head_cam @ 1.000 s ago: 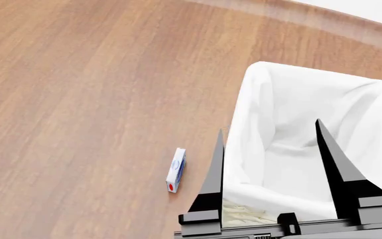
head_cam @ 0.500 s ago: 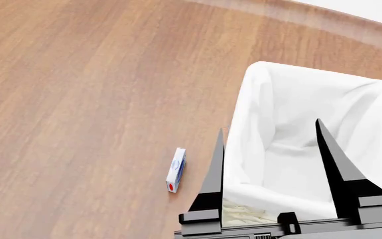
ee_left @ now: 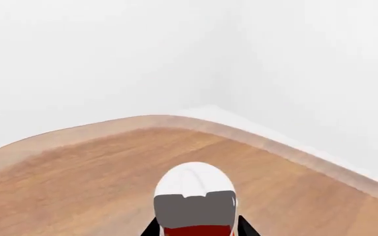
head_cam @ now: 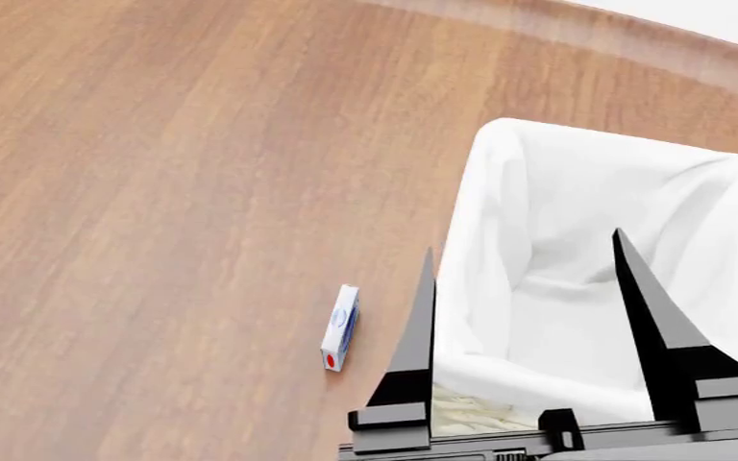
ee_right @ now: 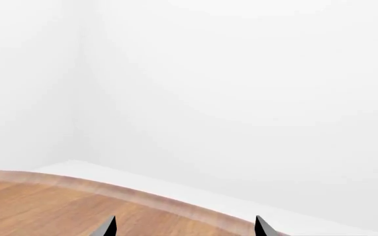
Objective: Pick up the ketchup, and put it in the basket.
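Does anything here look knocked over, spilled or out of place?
Only mildly: a small blue-and-white box lies by itself on the table, beside the basket but not touching it. Nothing looks spilled or broken.

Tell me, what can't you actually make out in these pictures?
- The ketchup: the left wrist view shows only its cap end. The picture's lower edge cuts off its body and label.
- The basket: in the head view the right gripper covers its near side.
- The small white box: head view, print too small to read.
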Motion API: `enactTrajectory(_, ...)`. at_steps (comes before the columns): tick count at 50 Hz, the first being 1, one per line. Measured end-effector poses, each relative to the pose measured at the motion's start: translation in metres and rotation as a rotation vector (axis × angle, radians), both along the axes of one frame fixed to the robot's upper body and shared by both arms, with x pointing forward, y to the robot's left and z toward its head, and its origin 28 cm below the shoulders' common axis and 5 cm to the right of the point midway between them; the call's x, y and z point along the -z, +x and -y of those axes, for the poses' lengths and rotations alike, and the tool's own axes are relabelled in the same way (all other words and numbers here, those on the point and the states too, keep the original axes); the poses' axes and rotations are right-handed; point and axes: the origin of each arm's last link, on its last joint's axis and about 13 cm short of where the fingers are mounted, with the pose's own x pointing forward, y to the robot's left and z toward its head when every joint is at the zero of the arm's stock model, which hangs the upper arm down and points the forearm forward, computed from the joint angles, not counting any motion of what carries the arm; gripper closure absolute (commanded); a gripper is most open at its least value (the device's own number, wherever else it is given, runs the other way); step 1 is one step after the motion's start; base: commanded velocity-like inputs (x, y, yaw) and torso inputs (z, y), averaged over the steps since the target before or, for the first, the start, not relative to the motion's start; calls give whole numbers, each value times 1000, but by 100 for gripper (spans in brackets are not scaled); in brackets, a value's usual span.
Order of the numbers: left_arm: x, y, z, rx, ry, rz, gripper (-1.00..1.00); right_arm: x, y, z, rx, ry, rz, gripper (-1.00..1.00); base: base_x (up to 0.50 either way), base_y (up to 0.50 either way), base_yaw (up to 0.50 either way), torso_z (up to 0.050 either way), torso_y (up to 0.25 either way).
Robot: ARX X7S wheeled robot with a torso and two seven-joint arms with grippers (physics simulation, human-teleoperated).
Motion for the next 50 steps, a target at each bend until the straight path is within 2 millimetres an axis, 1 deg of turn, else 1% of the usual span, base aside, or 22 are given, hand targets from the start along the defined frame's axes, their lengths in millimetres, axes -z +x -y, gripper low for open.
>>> enactTrajectory(11, -36, 12, 12, 148, 74, 34, 100, 0, 0, 1, 3, 4, -1, -100, 0, 0, 0, 0, 0)
enactTrajectory(19, -55, 19, 22, 258, 117, 44, 100, 0, 1, 1, 5, 8, -1, -100, 0, 0, 0, 0, 0)
enactTrajectory(34, -79, 27, 37, 460, 135, 54, 100, -1, 1, 2, 7, 12, 0, -100, 0, 0, 0, 0, 1)
enactTrajectory(50, -99, 28, 50, 667, 79, 90, 100, -1, 0, 3, 8, 13, 1, -100, 0, 0, 0, 0, 0)
